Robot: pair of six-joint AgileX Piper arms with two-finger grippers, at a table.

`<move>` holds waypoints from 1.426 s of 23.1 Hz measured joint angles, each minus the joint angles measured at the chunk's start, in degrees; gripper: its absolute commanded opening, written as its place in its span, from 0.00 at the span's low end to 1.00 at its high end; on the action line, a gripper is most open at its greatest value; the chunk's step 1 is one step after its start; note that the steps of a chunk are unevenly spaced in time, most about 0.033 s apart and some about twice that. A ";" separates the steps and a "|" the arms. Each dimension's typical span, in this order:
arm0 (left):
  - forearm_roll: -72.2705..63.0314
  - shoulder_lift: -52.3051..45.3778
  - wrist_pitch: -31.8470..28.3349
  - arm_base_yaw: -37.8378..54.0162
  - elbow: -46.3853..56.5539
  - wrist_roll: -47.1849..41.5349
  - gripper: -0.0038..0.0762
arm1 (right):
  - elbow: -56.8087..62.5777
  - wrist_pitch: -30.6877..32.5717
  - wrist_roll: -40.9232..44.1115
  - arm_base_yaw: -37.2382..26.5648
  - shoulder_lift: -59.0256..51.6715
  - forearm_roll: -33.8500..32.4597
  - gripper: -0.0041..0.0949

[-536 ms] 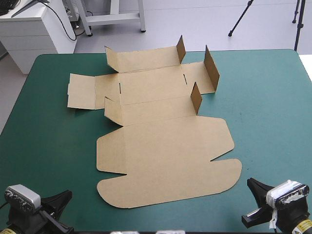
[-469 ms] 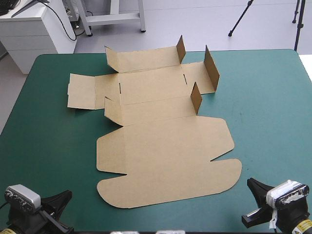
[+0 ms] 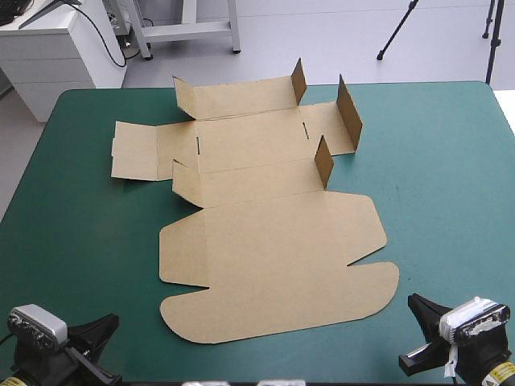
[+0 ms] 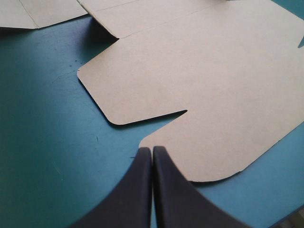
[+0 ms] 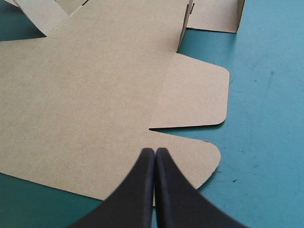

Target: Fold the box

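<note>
My left gripper (image 4: pixel 152 151) is shut and holds nothing; my right gripper (image 5: pixel 155 152) too. Both sit at the bottom corners, near the round edge of the box (image 3: pixel 273 257). It lies flat mid-frame, small flaps (image 3: pixel 323 161) up in the upper part. Bare table (image 3: pixel 451 177) on the right.

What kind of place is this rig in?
Probably a robot manipulation test bench: a table with a teal-green cover, one brown box as a cut sheet lying mostly flat with a few flaps up, and the left hand and right hand, both shut, at the table's near edge.
</note>
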 measured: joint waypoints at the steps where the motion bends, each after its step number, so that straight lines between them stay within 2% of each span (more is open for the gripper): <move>1: 0.00 0.00 0.00 0.00 0.00 0.00 0.04 | 0.00 -0.06 0.00 0.00 0.00 0.00 0.02; 7: 0.00 0.00 0.00 0.00 0.00 0.00 0.04 | -0.44 -2.42 1.32 0.00 1.87 0.00 0.02; 11: 0.00 0.00 0.00 0.00 0.00 0.00 0.04 | -2.87 -2.60 0.56 0.00 7.39 0.00 0.02; 15: 0.00 0.00 0.00 0.00 0.00 0.00 0.04 | -9.59 -5.08 -1.15 0.00 16.65 0.00 0.02; 20: 0.00 0.00 -0.05 0.00 0.00 0.00 0.04 | -25.90 -6.59 -4.12 0.00 38.25 0.00 0.04; 27: 0.00 0.00 -0.05 0.00 0.00 0.00 0.04 | -45.10 -4.41 -5.41 0.00 63.88 -0.05 0.15; 30: 0.00 0.00 -0.05 0.00 0.00 0.00 0.04 | -52.49 -2.43 -5.58 0.00 71.59 -0.05 0.30; 33: 0.00 0.00 -0.05 0.00 0.00 0.00 0.04 | -57.60 -0.26 -5.58 0.00 77.17 -0.16 0.40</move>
